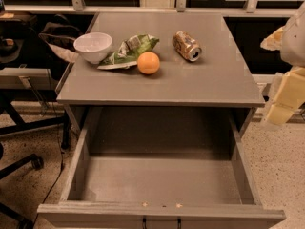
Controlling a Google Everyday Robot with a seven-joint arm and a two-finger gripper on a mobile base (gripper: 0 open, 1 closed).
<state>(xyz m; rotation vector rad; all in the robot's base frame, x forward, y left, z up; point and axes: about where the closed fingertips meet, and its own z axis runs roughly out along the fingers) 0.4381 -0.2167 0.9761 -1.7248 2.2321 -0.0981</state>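
Observation:
My gripper (285, 98), cream-coloured, hangs at the right edge of the camera view, beside the right side of a grey cabinet top (209, 80) and touching nothing. On that top lie a white bowl (93, 46), a crumpled green chip bag (129, 50), an orange (148, 63) and a soda can (187, 46) on its side. The can is the item nearest the gripper. Below the top, a grey drawer (157, 213) is pulled out toward the camera.
Office chair legs (19, 163) and a cable stand on the speckled floor to the left. A dark bag (55, 35) sits behind the bowl. A window frame (143, 8) runs along the back.

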